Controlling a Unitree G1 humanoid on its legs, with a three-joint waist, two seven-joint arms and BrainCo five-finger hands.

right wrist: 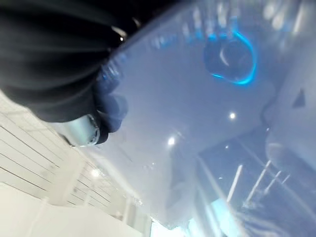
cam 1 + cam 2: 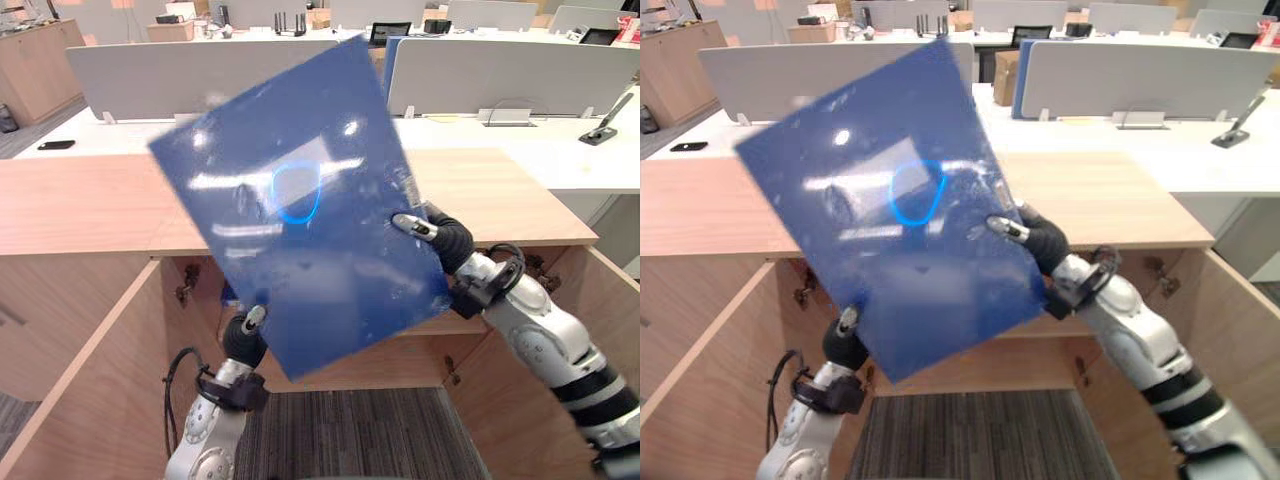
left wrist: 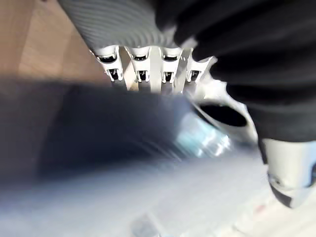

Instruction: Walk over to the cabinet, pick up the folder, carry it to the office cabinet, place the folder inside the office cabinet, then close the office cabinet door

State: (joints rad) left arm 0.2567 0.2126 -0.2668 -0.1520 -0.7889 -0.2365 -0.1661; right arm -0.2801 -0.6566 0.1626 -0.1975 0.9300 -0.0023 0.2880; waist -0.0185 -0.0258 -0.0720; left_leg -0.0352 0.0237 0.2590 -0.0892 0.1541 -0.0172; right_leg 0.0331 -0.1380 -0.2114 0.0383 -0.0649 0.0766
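1. The low light-wood office cabinet stands directly before me. Both doors are swung out towards me: the left door at my lower left, the right door at my right. The front edge of the flat top runs across the view. Its middle section is covered by the folder.

2. Behind the cabinet runs a long white desk with pale grey divider panels standing on it.

3. The grey striped carpet between the two open doors gives open floor up to the cabinet opening. A wooden board shows inside, below the folder's lowest corner.

4. The glossy blue flat plastic folder is in the air in front of the opening, held by my right hand. Its broad face is turned towards my head. It is tilted, with one corner lowest and one highest. It touches neither door.

5. My right hand grips the folder's right edge. The thumb lies on the front face and the arm reaches in from the lower right, wrist bent inward.

6. My left hand reaches open to the lower left edge from below, thumb over the front, forearm nearly upright.

7. The fingers of both hands are behind the sheet. Those of the right hand appear to pinch it against the thumb.

8. A small black phone lies on the desk at far left.
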